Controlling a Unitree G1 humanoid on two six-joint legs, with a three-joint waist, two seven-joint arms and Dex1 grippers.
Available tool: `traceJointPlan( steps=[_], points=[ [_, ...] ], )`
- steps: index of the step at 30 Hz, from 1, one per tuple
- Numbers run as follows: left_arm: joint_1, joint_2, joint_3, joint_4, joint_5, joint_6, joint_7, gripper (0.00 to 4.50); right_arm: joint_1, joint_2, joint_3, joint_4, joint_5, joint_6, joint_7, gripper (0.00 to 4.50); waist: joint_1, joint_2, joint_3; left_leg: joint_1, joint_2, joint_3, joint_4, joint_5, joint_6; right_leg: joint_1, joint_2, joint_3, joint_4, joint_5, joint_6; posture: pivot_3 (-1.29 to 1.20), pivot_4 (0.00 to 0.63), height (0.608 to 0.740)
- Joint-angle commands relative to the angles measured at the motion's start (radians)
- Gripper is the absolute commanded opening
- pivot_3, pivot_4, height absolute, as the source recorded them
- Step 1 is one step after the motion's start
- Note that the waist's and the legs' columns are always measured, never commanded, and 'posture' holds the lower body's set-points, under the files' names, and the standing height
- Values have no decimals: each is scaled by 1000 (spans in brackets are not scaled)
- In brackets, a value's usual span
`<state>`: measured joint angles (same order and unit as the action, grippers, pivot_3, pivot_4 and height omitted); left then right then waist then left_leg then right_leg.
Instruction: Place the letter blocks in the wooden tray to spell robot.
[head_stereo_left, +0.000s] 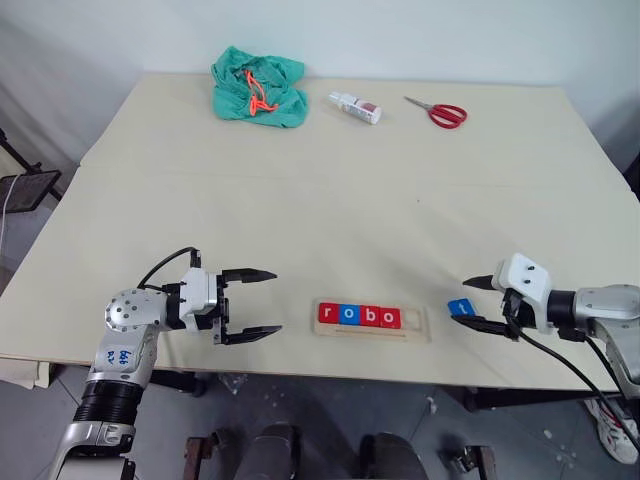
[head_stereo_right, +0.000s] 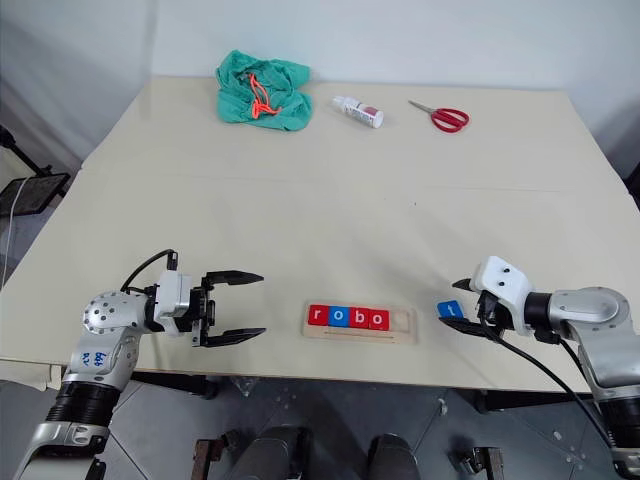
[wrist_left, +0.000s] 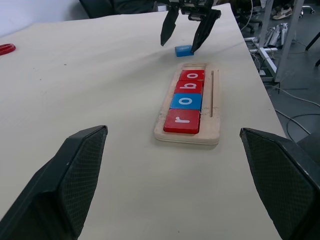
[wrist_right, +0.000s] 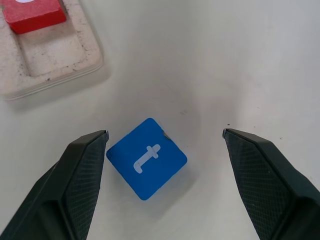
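My right tool (wrist_right: 165, 142), fingers apart, straddles the blue t block (wrist_right: 146, 158) on the desk (head_stereo_left: 330, 200) beside the wooden tray (head_stereo_left: 414, 330) holding r-o-b-o; my left tool (head_stereo_left: 250, 304) stands apart too.

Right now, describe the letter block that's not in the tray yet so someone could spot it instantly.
Find the wooden tray at the table's near edge, holding four blocks reading r, o, b, o. Just past its empty end, the blue t block lies on the bare table, between the fingers of the open right end effector. It is the one tile outside the tray, turned askew.
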<state>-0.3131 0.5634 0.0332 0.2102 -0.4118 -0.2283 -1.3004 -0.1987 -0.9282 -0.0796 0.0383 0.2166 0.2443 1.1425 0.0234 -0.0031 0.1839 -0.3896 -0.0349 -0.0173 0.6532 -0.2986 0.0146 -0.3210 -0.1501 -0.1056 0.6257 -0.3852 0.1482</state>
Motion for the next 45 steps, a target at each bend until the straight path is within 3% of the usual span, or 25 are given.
traceJointPlan(
  steps=[1, 18, 21, 25, 27, 38, 45],
  points=[
    [-10, -2, 11, -9, -6, -14, 6, 4500, -6, -38, 13, 28, -5, -56, 65, 3824, -1, 0, 0, 0, 0, 0, 0, 0, 0, 0, 0, 0, 0, 0, 0, 0, 150, 740],
    [-9, 0, 15, -10, -5, -16, 8, 4500, -243, -21, 173, 358, -104, -332, 240, 3824, -5, 0, 0, 0, 1, 0, 0, 0, 0, 0, 0, 0, 0, 0, 0, 0, 150, 740],
    [-3, 3, 18, -13, -5, -15, 12, 4500, -256, -20, 181, 381, -107, -345, 258, 3279, -5, 0, 0, 0, 1, 0, 1, 0, 0, 0, 0, 0, 0, 0, 0, 0, 150, 740],
    [5, 4, 19, -17, -6, -17, 13, 4500, -247, -20, 177, 383, -107, -352, 245, 1991, -4, 0, 0, 0, 1, 0, 2, 0, 0, 1, 0, -1, 0, 0, 0, 0, 150, 740],
    [5, 4, 18, -16, -6, -18, 13, 4500, -231, -17, 159, 352, -89, -316, 220, 1471, -4, 0, 0, 0, 1, 0, 3, 0, 0, 1, 0, 0, 0, 0, 0, 0, 150, 740],
    [-29, -9, -9, 23, -8, -19, -35, 4500, -33, -2, 9, -281, 161, 218, 20, 1475, 3, 0, 0, -1, 1, 0, 2, 0, 0, 0, 0, 0, 1, 0, 0, 0, 150, 740],
    [-74, -6, -14, 78, -2, -36, -86, 4500, 19, -26, 77, -383, 120, 243, 14, 1475, 1, 0, 0, -1, 0, -1, 3, 0, 0, 0, 0, 0, 0, 0, 0, 0, 150, 740]
  ],
)
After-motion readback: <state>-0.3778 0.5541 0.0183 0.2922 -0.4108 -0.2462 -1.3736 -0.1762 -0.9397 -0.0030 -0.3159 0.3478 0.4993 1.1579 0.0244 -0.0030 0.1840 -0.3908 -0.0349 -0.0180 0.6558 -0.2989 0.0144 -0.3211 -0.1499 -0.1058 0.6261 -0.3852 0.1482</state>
